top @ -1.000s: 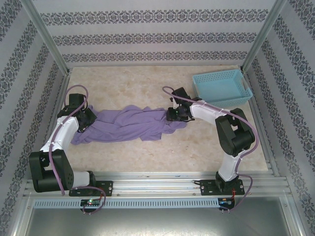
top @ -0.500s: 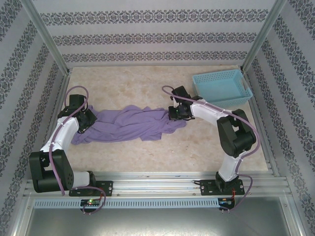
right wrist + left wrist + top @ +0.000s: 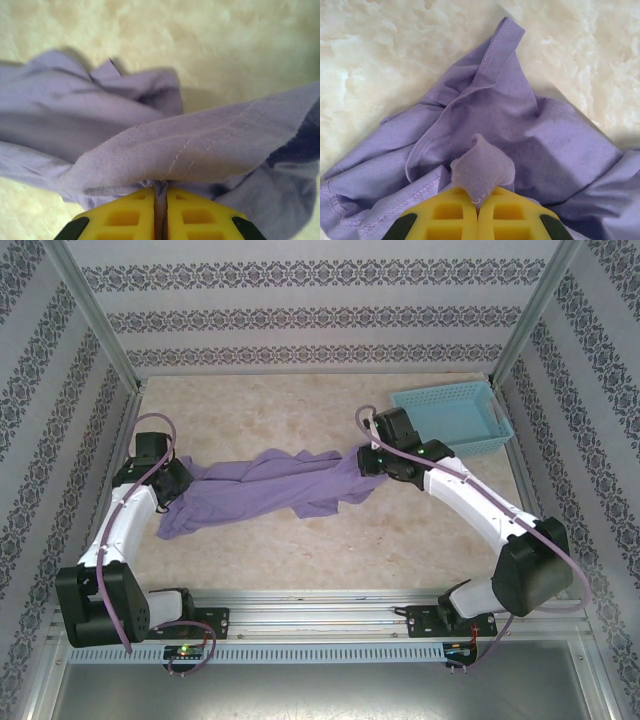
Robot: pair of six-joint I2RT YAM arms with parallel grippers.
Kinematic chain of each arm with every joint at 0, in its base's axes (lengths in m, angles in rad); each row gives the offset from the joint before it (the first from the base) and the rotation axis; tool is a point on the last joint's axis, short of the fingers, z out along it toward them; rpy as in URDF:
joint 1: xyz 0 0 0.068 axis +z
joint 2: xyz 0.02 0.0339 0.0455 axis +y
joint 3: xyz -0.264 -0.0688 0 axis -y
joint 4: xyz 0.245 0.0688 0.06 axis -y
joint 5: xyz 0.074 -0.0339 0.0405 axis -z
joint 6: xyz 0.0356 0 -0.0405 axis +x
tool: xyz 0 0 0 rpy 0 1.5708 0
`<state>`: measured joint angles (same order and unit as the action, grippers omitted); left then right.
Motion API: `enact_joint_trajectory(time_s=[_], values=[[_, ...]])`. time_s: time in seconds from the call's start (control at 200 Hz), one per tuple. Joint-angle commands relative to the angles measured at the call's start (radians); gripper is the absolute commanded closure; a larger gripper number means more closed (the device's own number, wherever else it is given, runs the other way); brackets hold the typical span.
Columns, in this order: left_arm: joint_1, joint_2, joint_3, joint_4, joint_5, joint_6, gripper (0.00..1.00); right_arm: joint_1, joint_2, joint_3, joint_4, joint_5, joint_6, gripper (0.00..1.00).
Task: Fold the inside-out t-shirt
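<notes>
The inside-out t-shirt [image 3: 265,492], lavender purple, is stretched in a rumpled band across the middle of the table between my two grippers. My left gripper [image 3: 180,483] is shut on the shirt's left end; in the left wrist view a small flap of cloth [image 3: 482,172] sticks up from between the closed yellow fingers [image 3: 450,220]. My right gripper [image 3: 372,462] is shut on the shirt's right end and holds it lifted off the table. In the right wrist view a stitched hem fold [image 3: 200,150] drapes over the closed yellow fingers [image 3: 192,215].
A light blue lattice basket [image 3: 450,416] stands at the back right, just behind the right arm [image 3: 470,502]. Patterned walls and metal posts enclose the marbled tabletop [image 3: 300,410]. Open table lies in front of and behind the shirt.
The right gripper closed on the shirt's right end and moved right and back, lifting the cloth and stretching it. The right arm's elbow swung toward the front right. The left gripper stayed put.
</notes>
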<state>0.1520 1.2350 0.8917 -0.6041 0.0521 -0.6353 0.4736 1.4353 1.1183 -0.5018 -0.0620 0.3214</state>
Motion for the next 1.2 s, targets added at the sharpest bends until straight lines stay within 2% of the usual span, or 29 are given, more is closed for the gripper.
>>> enact_joint_trajectory(time_s=[0.0, 0.115, 0.265, 0.505, 0.634, 0.804, 0.994, 1.114, 1.199], values=[[0.003, -0.017, -0.021, 0.005, 0.007, 0.007, 1.0, 0.006, 0.042, -0.058, 0.02, -0.058, 0.026, 0.82], [0.003, -0.007, -0.04, 0.014, 0.021, 0.011, 1.0, 0.013, 0.136, -0.06, 0.07, -0.115, 0.039, 0.74], [0.003, -0.005, -0.052, 0.014, 0.027, 0.014, 1.0, 0.014, 0.241, -0.022, 0.064, -0.104, 0.046, 0.64], [0.003, -0.013, -0.051, 0.006, 0.013, 0.023, 1.0, 0.017, 0.159, -0.05, 0.0, -0.013, 0.059, 0.53], [0.003, -0.002, -0.056, 0.017, 0.021, 0.015, 1.0, 0.003, 0.155, -0.1, 0.026, -0.03, 0.067, 0.52], [0.003, 0.007, -0.047, 0.015, 0.032, 0.013, 1.0, -0.009, 0.224, -0.076, 0.044, -0.047, 0.056, 0.54], [0.003, -0.005, -0.05, 0.007, 0.025, 0.018, 1.0, -0.013, 0.293, -0.026, 0.023, -0.037, 0.036, 0.62], [0.002, -0.005, -0.049, 0.004, 0.023, 0.019, 1.0, -0.009, 0.289, -0.017, 0.019, -0.038, 0.03, 0.73], [0.003, -0.002, -0.05, 0.007, 0.024, 0.02, 1.0, 0.012, 0.261, -0.011, 0.006, -0.017, 0.022, 0.85]])
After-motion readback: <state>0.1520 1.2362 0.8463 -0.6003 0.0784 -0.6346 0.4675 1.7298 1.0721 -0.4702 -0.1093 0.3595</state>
